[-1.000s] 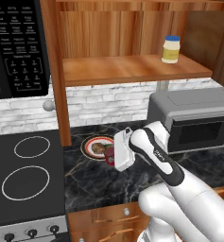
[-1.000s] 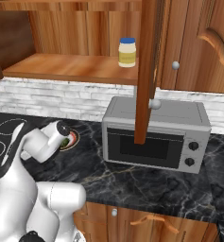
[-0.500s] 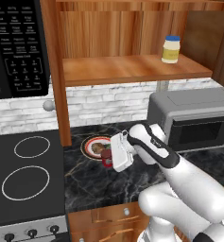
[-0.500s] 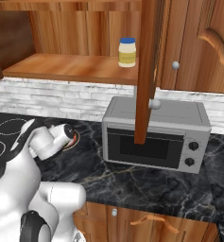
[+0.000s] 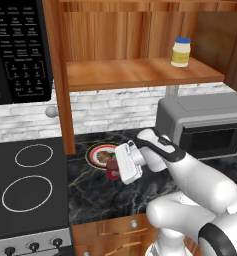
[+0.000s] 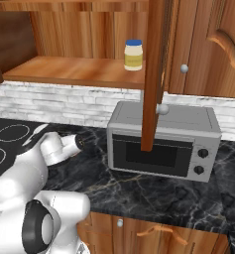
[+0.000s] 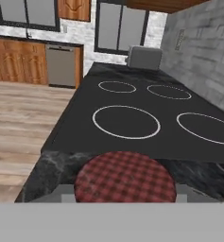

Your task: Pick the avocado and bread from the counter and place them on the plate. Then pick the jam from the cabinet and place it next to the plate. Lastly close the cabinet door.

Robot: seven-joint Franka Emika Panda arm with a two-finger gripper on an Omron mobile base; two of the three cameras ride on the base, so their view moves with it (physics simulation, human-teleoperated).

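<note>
Gripping the jam [image 5: 111, 169], the end effector [image 5: 116, 169] hovers over the black marble counter [image 5: 97, 192], apparently just beside the plate [image 5: 101, 153].

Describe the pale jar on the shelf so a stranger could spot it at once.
Start at the open wooden cabinet above the counter, then follow its shelf toward the end over the grey microwave. There the jar stands upright: pale yellow with a blue lid, taller and lighter than the dark red jam down by the plate.
</note>
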